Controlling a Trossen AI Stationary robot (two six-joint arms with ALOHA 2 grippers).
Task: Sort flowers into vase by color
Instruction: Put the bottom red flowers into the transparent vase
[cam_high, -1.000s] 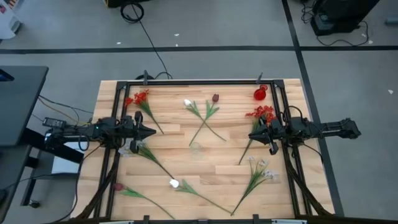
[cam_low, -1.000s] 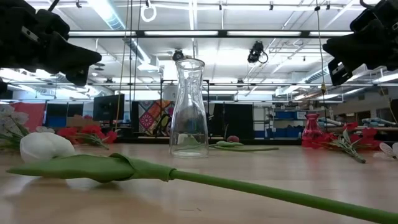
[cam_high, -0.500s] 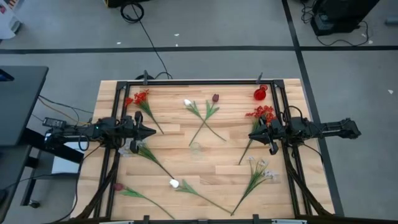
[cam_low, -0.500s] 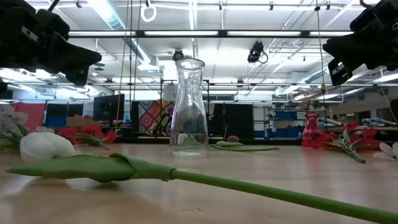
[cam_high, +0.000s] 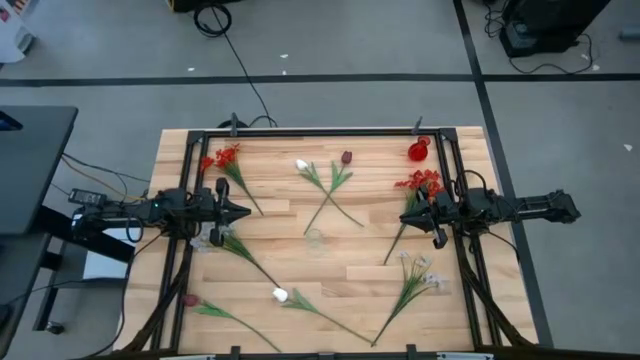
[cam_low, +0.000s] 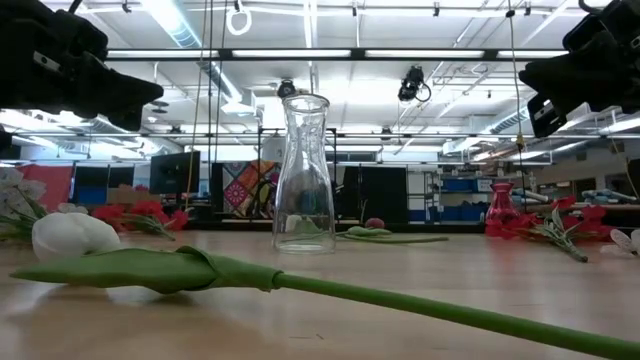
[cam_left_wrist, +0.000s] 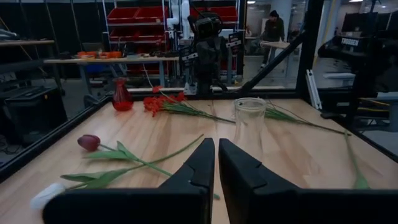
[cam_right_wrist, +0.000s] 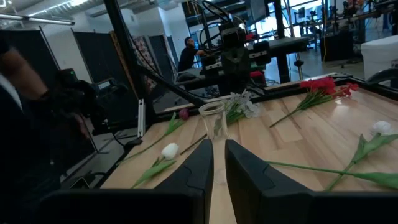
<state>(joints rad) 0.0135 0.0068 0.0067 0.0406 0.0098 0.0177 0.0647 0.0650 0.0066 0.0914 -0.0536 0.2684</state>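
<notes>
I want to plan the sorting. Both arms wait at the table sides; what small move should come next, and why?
Probably the right hand should open and drop toward the red flowers just beside it. Both hands are empty and nearly closed, the left hand too, and the clear vase holds nothing yet.

2 arms, both dark, near-black, built of chunky jointed segments. Left gripper (cam_high: 243, 210): 2 long fingers, matte black, tapering to blunt wedge tips, smooth flat inner faces. Right gripper (cam_high: 405, 218): same 2-finger build, same matte black, with a boxy wrist block behind. Thin black cables trail from both arm bases.
</notes>
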